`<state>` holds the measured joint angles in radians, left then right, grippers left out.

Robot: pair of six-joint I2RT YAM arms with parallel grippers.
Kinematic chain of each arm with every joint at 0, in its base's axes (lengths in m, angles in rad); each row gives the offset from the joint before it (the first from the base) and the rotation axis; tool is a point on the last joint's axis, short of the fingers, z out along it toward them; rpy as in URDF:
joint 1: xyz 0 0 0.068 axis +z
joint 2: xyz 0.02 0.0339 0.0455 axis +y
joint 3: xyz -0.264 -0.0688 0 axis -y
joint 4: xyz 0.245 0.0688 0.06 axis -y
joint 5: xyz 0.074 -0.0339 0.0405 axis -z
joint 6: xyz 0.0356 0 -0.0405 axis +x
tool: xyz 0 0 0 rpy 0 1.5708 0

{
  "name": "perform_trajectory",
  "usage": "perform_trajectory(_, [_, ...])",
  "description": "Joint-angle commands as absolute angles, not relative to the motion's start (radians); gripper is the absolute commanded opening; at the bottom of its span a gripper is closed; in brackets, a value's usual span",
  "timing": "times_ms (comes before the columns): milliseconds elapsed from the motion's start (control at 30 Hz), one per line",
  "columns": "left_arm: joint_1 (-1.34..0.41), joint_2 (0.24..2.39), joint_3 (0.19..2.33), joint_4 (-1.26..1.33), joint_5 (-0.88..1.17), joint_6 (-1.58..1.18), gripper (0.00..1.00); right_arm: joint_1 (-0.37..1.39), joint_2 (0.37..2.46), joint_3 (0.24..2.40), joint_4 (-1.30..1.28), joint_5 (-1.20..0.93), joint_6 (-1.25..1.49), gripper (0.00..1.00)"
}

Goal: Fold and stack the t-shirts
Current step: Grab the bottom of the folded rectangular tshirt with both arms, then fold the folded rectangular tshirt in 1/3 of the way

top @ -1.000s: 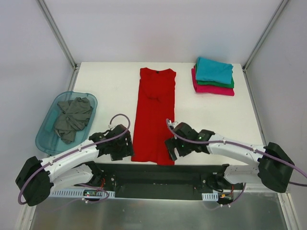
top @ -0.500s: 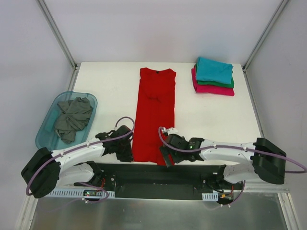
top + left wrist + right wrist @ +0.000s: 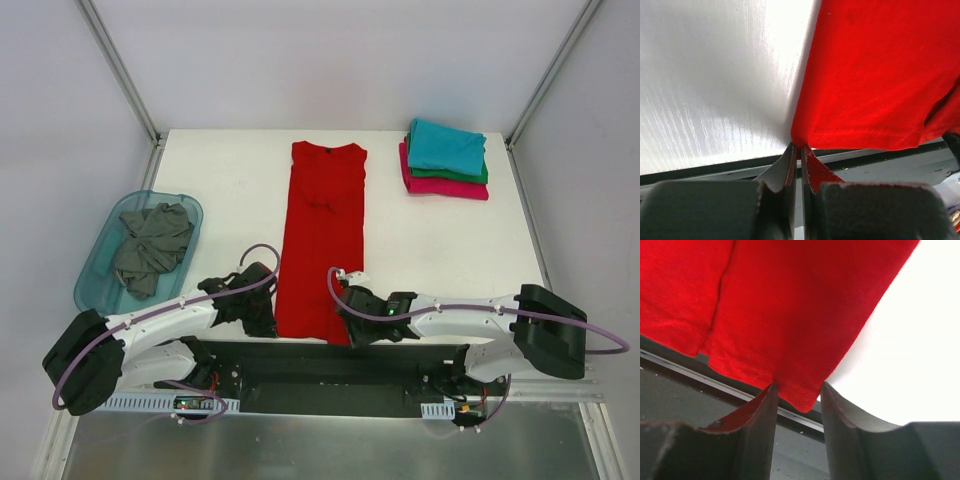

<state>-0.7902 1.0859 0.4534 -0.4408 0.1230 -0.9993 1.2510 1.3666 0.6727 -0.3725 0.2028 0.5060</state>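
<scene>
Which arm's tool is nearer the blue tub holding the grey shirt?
Left. The left tool is at the red shirt's near-left hem corner, just right of the tub. The right tool is at the near-right hem corner, the shirt's width farther away.

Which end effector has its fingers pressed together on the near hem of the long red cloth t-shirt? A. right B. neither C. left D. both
C: the left end effector pinches a hem corner of the red t-shirt; the right end effector stands open around the hem.
</scene>
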Motion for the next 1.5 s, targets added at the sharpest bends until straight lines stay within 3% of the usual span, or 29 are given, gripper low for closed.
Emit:
perform_trajectory(0, [-0.784,1.062,0.436,-0.463,0.089,-0.999,0.0,1.256,1.367,0.677,-0.405,0.23,0.566,0.35])
perform_trajectory(133, [-0.782,1.057,0.434,-0.466,0.094,-0.999,0.0,1.255,1.361,0.67,-0.41,0.25,0.591,0.16])
perform_trajectory(300, [-0.784,1.023,0.452,-0.465,0.094,-1.0,0.0,1.256,1.338,0.672,-0.4,0.268,0.594,0.01])
perform_trajectory(767, [-0.68,1.04,0.695,-0.465,0.044,-0.89,0.0,1.105,1.242,0.831,-0.457,0.29,0.414,0.0])
perform_trajectory(1233, [-0.457,1.416,1.124,-0.463,0.041,-0.71,0.0,0.772,1.477,1.12,-0.356,0.155,0.17,0.0])
perform_trajectory(1467, [-0.387,1.633,1.307,-0.463,0.135,-0.657,0.0,0.652,1.603,1.203,-0.287,0.063,0.124,0.0])
